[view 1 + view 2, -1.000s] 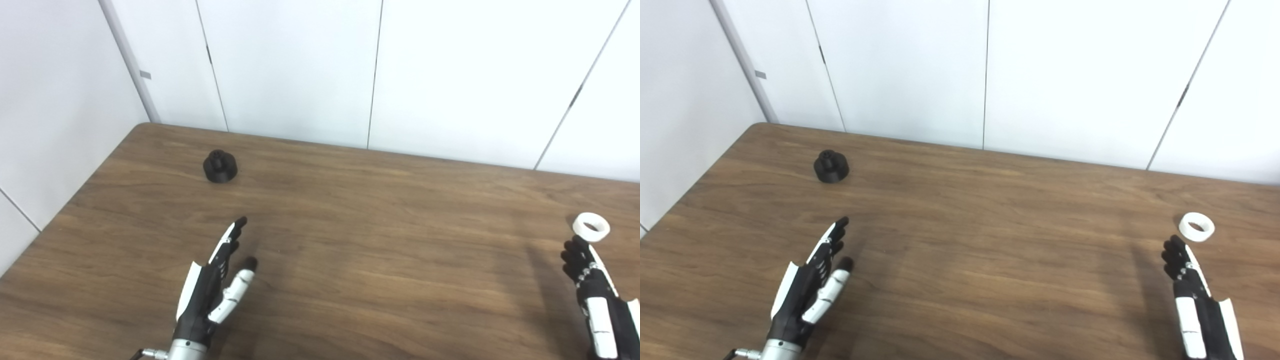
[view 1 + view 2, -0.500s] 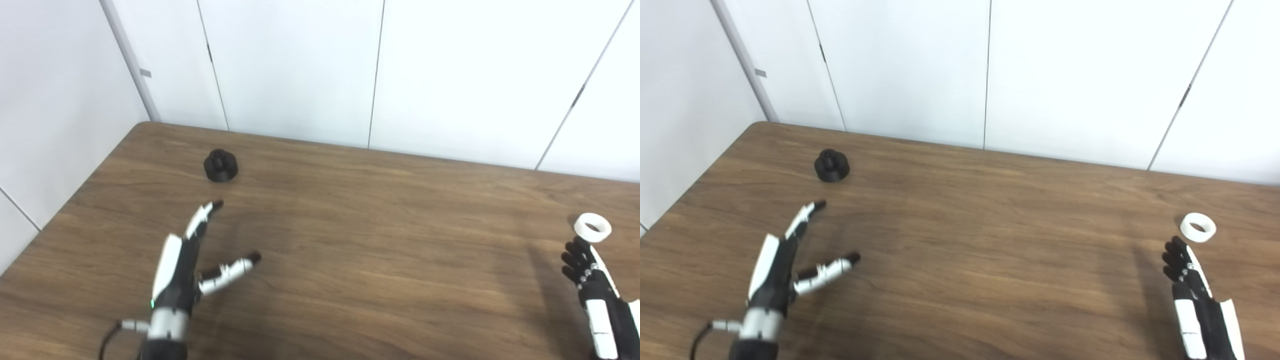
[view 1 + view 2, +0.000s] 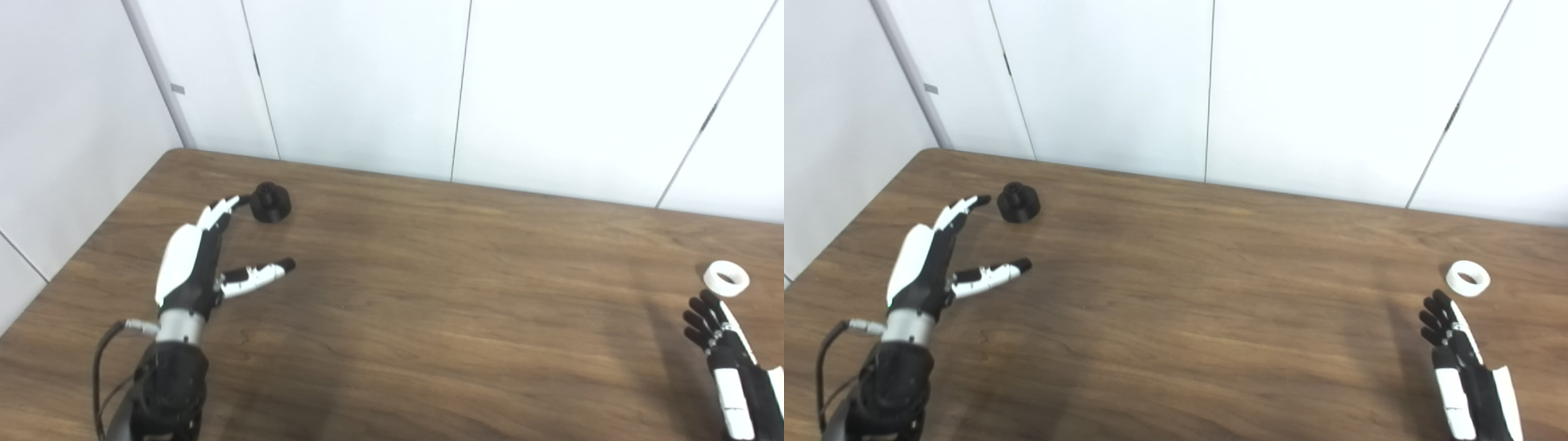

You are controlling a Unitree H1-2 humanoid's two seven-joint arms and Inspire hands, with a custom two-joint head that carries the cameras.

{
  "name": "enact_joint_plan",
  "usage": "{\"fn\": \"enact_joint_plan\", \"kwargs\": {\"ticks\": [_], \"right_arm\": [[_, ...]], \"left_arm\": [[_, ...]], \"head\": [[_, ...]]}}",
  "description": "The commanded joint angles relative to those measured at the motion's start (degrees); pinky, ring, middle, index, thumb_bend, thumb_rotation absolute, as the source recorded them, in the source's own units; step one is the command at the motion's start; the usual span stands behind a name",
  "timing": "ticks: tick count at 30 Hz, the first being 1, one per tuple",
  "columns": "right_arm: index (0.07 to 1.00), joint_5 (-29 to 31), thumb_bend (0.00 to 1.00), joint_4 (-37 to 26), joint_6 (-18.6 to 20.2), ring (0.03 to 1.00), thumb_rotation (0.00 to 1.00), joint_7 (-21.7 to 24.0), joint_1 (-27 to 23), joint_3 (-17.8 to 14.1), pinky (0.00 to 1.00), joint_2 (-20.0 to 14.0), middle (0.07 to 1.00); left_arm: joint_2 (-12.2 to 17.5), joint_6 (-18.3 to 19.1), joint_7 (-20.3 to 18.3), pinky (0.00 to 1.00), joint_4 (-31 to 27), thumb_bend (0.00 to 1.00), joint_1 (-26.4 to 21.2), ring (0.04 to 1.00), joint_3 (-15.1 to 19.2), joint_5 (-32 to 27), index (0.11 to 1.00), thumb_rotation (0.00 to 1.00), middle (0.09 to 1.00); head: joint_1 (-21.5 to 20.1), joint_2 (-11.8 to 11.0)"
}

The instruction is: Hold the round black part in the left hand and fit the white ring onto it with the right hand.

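Black and round, the part (image 3: 270, 202) sits on the wooden table (image 3: 429, 294) toward its far left corner, a low disc with a small knob standing up from its top. It rests flat on the wood, held by nothing.

Just beside it on its left is the left hand (image 3: 190, 260), raised above the table with the palm turned inward and the fingers (image 3: 214, 213) stretched toward the part. The fingertips end right at the part's left edge in the left eye view; in the right eye view a thin strip of table shows between them, so contact cannot be confirmed. The thumb (image 3: 257, 275) juts out wide to the right, well clear of the fingers, so the hand is spread and empty. A dark cable loops from the wrist down the forearm.

Well apart from all this, near the table's right edge, the white ring (image 3: 1468, 278) lies flat with its hole facing up. The right hand (image 3: 1458, 349) lies just short of it on the near side, fingers loosely extended and slightly apart, pointing toward the ring without touching it and holding nothing.

White wall panels (image 3: 367, 86) with thin dark seams rise behind the table.
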Motion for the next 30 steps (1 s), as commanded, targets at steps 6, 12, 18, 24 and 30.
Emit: {"fn": "enact_joint_plan", "kwargs": {"ticks": [6,12,18,24,30], "right_arm": [[0.937,-0.71,0.58,4.9,-0.52,0.897,1.0,-0.92,3.89,0.47,0.87,1.35,0.921],[0.936,-0.5,0.57,4.87,-0.78,0.894,1.0,-0.82,3.94,0.42,0.87,1.52,0.92],[0.937,-0.72,0.57,4.64,-0.77,0.896,1.0,-0.72,4.11,0.49,0.87,1.41,0.922],[0.933,-0.84,0.58,4.52,-0.63,0.899,1.0,-0.73,4.34,0.44,0.88,1.41,0.919],[0.935,-1.18,0.58,4.63,-1.05,0.899,1.0,-0.84,4.54,0.49,0.87,1.44,0.92]], "left_arm": [[2.84,1.05,1.79,0.95,4.53,0.92,-5.83,0.991,-0.01,2.51,0.887,0.33,0.95],[3.98,1.92,1.84,0.95,9.8,0.92,-9.68,0.997,0.31,1.48,0.878,0.31,0.946],[5.84,3.01,2.91,1.0,16.94,0.93,-14.49,0.993,-0.89,2.79,0.859,0.32,0.939],[6.36,3.68,4.57,1.0,22.92,0.94,-18.09,0.986,-1.62,2.4,0.848,0.31,0.934],[7.33,5.37,4.53,1.0,28.29,0.94,-21.87,0.981,-3.22,2.53,0.846,0.3,0.937]], "head": [[0.11,0.28],[0.09,0.37],[0.01,0.43],[-0.18,0.5],[-0.41,0.57]]}}
